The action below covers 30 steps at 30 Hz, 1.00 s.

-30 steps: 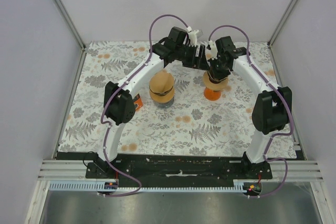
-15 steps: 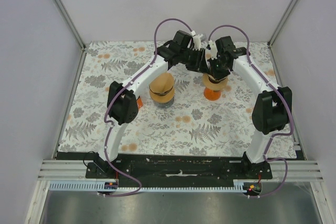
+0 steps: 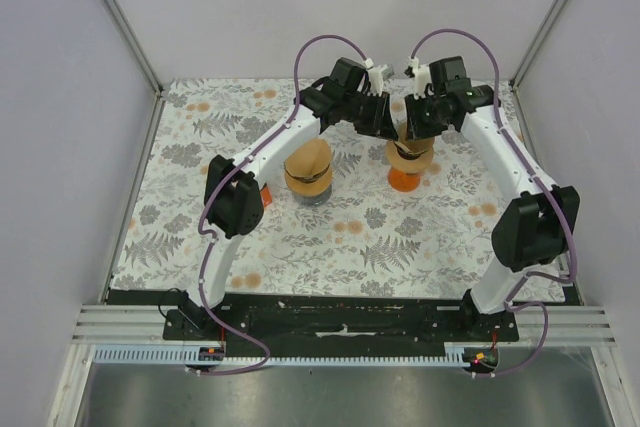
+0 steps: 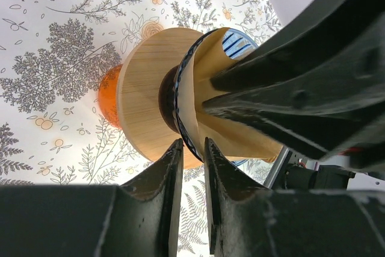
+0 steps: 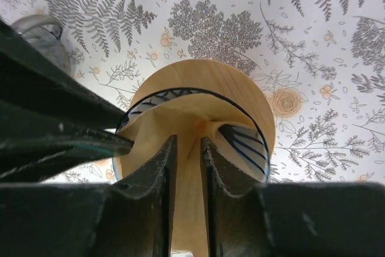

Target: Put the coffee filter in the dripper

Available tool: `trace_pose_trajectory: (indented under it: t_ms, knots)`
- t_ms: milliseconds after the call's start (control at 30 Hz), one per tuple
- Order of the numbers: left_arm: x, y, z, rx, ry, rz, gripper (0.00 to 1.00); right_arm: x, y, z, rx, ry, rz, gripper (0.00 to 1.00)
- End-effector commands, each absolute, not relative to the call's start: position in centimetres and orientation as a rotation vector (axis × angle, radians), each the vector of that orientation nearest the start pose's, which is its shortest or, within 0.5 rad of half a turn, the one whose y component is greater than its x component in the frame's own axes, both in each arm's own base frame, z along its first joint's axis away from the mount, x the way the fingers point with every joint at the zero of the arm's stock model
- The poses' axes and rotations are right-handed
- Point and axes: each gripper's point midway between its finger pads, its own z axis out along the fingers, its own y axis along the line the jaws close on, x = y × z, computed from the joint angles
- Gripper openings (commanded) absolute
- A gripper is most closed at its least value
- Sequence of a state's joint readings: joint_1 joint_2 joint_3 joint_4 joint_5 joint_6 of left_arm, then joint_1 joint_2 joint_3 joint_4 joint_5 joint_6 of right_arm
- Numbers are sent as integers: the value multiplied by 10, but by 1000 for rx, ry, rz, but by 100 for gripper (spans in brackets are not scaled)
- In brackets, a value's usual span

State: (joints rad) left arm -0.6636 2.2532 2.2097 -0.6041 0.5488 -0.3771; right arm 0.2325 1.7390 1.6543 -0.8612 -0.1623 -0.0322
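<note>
The blue-striped dripper (image 3: 406,159) stands on a wooden disc (image 4: 141,88) over an orange base (image 4: 108,95) at the table's back middle. The tan coffee filter (image 5: 180,112) sits inside the dripper (image 5: 243,145), folded and creased. My left gripper (image 3: 388,125) comes in from the left. Its jaws (image 4: 192,142) are pinched on the dripper's rim with the filter's edge (image 4: 207,70) between them. My right gripper (image 3: 415,130) hangs over the dripper. In the right wrist view its fingertips (image 5: 187,139) stand slightly apart, open, astride the filter's centre fold.
A second dripper with a brown filter on a glass jar (image 3: 308,169) stands left of the dripper. The jar (image 5: 42,34) shows at the upper left of the right wrist view. A small orange object (image 3: 264,193) lies by the left arm's elbow. Grey walls enclose the floral table (image 3: 380,237).
My left gripper closed its jaws on the rim and filter edge. My right gripper, shut on the filter before, has opened and its arm has shifted right.
</note>
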Motion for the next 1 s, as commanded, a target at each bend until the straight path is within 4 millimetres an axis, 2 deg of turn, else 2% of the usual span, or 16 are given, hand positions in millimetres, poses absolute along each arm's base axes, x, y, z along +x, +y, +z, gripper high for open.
trace_pose_trajectory:
  t_ms: [0,167,267,300,367,500,667,800,867,967]
  knots:
    - [391,-443,229,713,2204,-1135,26,411,124,241,-413,2329,347,30]
    - [390,-444,231,720,2199,-1129,26,401,119,267,-428,2253,384,41]
    - [389,-444,233,726,2194,-1133,26,384,139,280,-631,2138,502,53]
    - [390,-444,232,727,2193,-1133,26,375,146,281,-719,2094,548,58]
    - [389,-444,233,729,2194,-1133,26,361,156,276,-898,2004,590,61]
    - [389,-444,235,732,2188,-1135,26,352,155,263,-1141,1820,484,66]
    - [389,-445,238,735,2178,-1137,26,351,155,240,-1473,1604,265,66]
    - [389,-445,238,736,2177,-1143,26,365,144,228,-1513,1620,157,64]
    - [388,-446,240,738,2173,-1144,26,368,142,221,-1532,1646,143,58]
    - [389,-446,240,741,2170,-1143,26,371,139,213,-1538,1676,127,39]
